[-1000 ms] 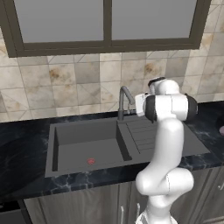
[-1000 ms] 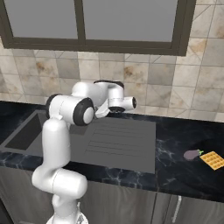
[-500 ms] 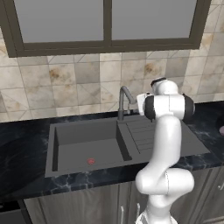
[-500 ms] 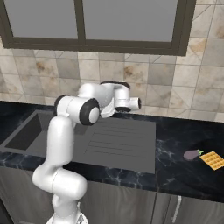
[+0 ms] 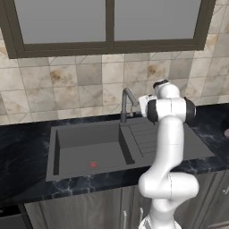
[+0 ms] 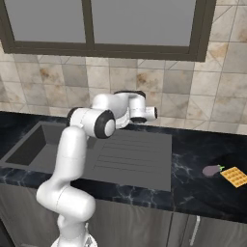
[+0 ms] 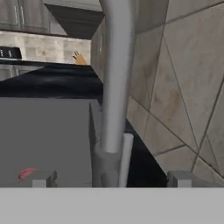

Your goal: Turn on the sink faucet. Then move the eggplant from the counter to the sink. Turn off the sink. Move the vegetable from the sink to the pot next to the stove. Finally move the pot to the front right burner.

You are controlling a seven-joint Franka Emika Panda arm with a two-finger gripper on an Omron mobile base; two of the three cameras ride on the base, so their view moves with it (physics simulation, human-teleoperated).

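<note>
The hand (image 7: 109,178) is wide open around the slim dark grey metal faucet (image 7: 114,87); it could miss the small side lever (image 7: 126,157) and shove the stem instead.

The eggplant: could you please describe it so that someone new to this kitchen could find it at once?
Follow the black counter to the right, past the ribbed drainboard of the sink. The eggplant lies about midway between the front edge and the wall there, small, oblong and purple, touching or nearly touching a flat orange waffle-patterned square.
</note>
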